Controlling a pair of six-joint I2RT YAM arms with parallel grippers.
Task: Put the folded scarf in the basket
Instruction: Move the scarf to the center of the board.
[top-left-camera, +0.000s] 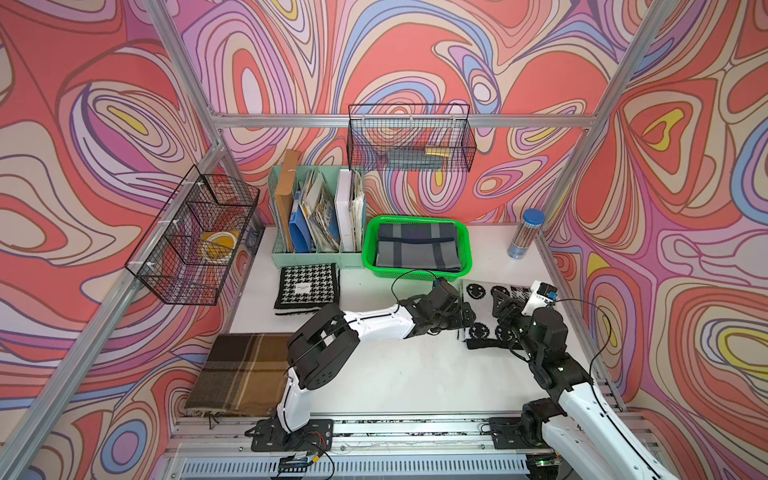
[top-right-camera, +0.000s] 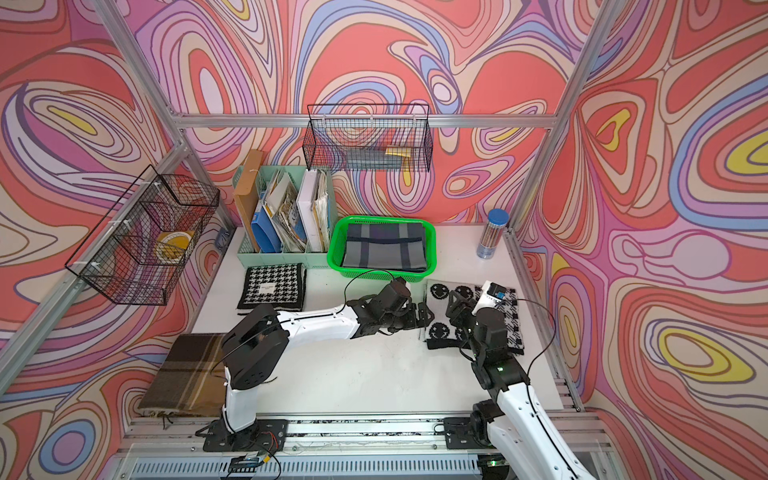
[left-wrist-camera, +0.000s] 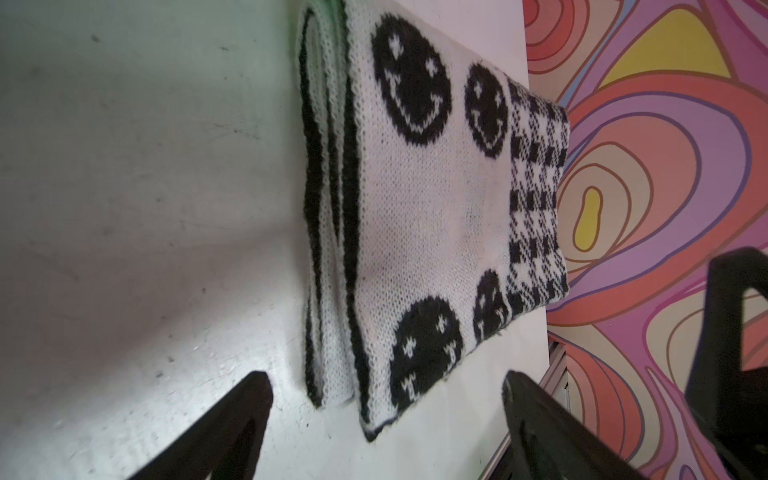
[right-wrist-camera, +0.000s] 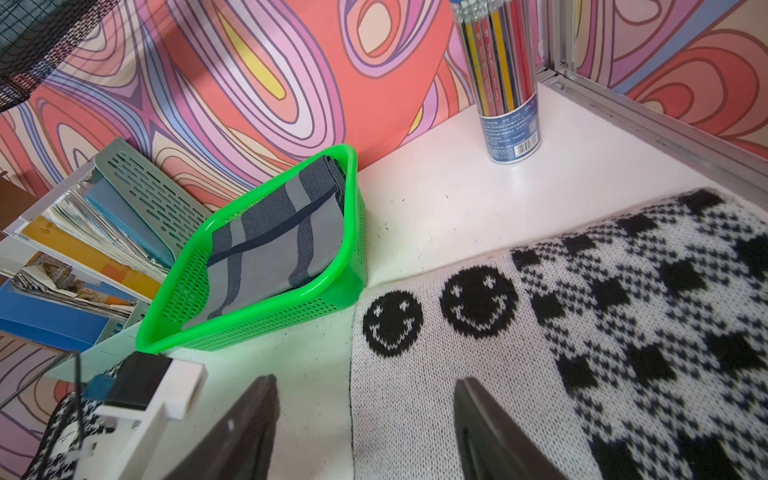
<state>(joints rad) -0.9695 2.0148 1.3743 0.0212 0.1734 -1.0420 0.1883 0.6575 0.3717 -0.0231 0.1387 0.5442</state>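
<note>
A folded white knit scarf with black smiley faces (top-left-camera: 478, 291) (top-right-camera: 438, 291) (left-wrist-camera: 428, 199) (right-wrist-camera: 623, 332) lies flat at the right of the white table. The bright green basket (top-left-camera: 370, 257) (top-right-camera: 334, 253) (right-wrist-camera: 249, 316) stands just behind it and holds a folded grey plaid scarf (top-left-camera: 417, 245) (right-wrist-camera: 270, 249). My left gripper (top-left-camera: 465, 320) (top-right-camera: 424, 316) (left-wrist-camera: 386, 399) is open at the smiley scarf's left edge, one corner of the scarf lying between its fingers. My right gripper (top-left-camera: 503, 305) (top-right-camera: 457, 303) (right-wrist-camera: 365, 399) is open and hovers high above the scarf.
A mint file organizer (top-left-camera: 316, 216) stands left of the basket, with a houndstooth scarf (top-left-camera: 307, 289) in front of it. A brown plaid scarf (top-left-camera: 241, 374) lies front left. A pencil tube (top-left-camera: 525, 235) stands back right. Black wire baskets (top-left-camera: 409, 137) (top-left-camera: 195, 237) hang on the walls.
</note>
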